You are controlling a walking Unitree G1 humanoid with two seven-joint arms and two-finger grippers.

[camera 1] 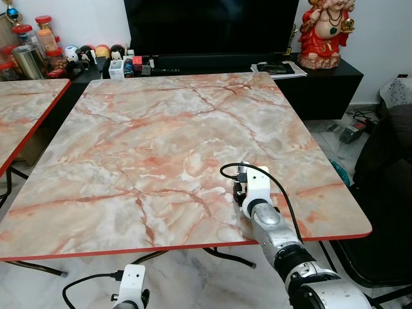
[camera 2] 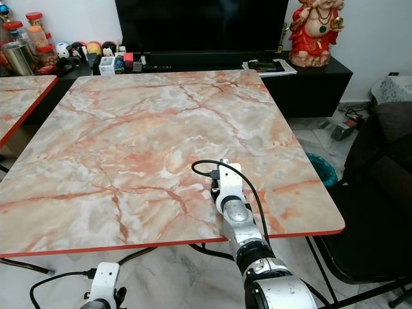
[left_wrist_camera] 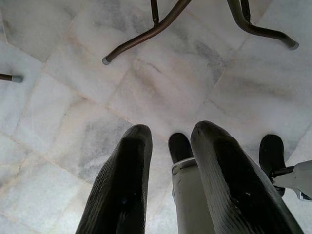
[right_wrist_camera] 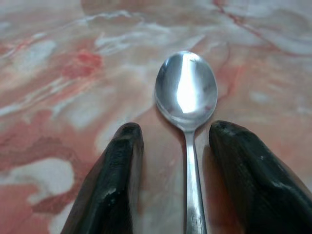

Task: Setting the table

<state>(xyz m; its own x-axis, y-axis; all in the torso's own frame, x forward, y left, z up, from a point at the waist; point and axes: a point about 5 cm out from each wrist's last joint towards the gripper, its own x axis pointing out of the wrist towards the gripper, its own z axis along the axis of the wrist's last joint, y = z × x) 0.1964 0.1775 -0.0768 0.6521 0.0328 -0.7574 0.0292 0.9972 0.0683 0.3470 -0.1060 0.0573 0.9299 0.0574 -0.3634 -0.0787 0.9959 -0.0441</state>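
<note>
Here the right arm reaches up from the lower right of the frame and lies low over the marble-patterned table, its wrist just past the red front edge. The right gripper rests on the tabletop in the lower right part of the head views, a black cable looping over its white wrist housing. In the right wrist view its two black fingers stand spread apart, one on each side of a silver spoon. The spoon lies flat on the table, bowl up and pointing away from the wrist, handle running back between the fingers; neither finger clearly touches it.

The left arm hangs low at the bottom left of the frame, in front of the table edge. The left gripper points down at the pale marble floor, fingers parted and holding nothing, with the table's metal legs beyond.

A black TV cabinet stands at the upper frame with a red figurine on it at upper right.
</note>
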